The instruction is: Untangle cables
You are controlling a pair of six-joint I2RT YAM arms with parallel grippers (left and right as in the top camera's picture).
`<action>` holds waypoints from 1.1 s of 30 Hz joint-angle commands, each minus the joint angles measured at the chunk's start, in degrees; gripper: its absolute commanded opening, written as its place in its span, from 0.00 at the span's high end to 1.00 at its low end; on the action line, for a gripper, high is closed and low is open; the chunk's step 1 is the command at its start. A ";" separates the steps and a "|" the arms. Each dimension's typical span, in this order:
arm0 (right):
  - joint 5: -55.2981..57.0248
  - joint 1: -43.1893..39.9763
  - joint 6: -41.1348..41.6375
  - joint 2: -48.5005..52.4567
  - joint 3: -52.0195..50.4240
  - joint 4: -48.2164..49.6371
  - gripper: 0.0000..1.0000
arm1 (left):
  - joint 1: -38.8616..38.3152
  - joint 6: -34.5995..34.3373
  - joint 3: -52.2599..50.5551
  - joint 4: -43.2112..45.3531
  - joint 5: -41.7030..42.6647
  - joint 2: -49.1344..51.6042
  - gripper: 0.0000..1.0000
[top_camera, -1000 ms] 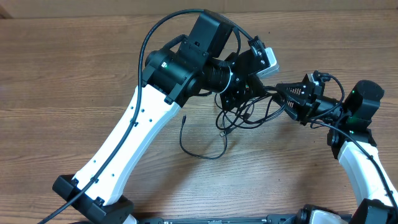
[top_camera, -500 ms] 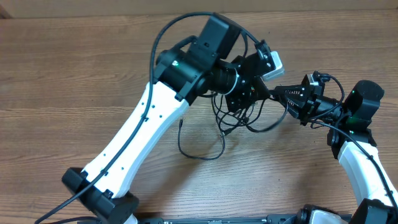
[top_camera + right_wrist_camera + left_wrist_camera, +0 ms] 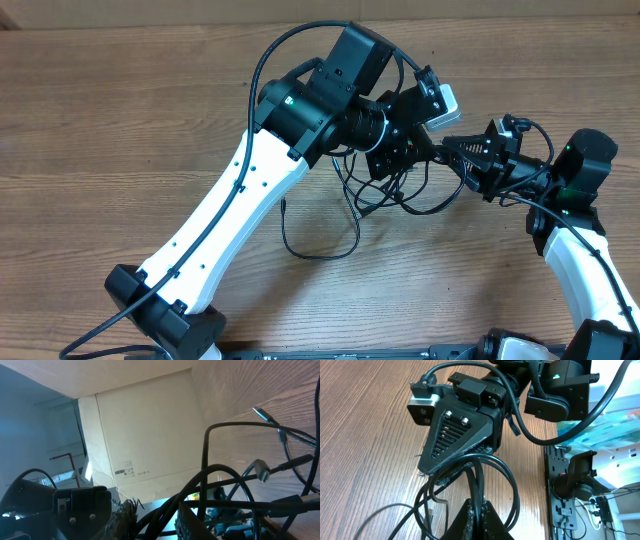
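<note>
We see the cables knotted just beside the right fingers, one tail loose on the worktop. The left fingers are clamped on the cables; right ones, can't tell (tips buried). Untangling barely begun, we judge.

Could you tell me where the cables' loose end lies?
Overhead view: the loose end lies on the table left of the tangled cables, beside the left arm.

Overhead looks straight down; both wrist views close, sharing cables.
</note>
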 commanded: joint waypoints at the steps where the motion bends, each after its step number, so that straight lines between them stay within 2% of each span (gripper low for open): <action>1: -1.55 0.33 0.02 -0.20 0.42 0.46 0.75 | -0.39 -0.79 0.63 0.37 0.02 0.68 0.96; 5: -1.73 0.33 0.02 -0.20 0.42 0.48 0.74 | -0.37 -0.79 0.63 -0.42 -1.11 0.68 0.96; 7: -2.54 0.33 0.02 -0.20 0.42 0.50 0.70 | -0.37 -0.79 0.63 -1.05 -3.91 0.68 0.96; 12: -3.32 0.22 0.76 -0.20 0.44 1.03 0.70 | -0.37 -0.79 0.63 -2.38 -10.43 0.68 0.96; 26: -4.17 0.33 2.84 -0.20 0.44 3.87 0.70 | -0.61 -0.81 0.63 -2.47 -10.43 0.79 0.96; 29: -4.20 0.33 2.82 -0.20 0.44 3.89 0.72 | -0.74 -0.81 0.63 -2.91 -10.40 0.81 0.96; 33: -4.20 0.33 2.82 -0.20 0.44 3.89 0.85 | -0.74 -0.79 0.63 -3.89 -10.51 0.81 0.96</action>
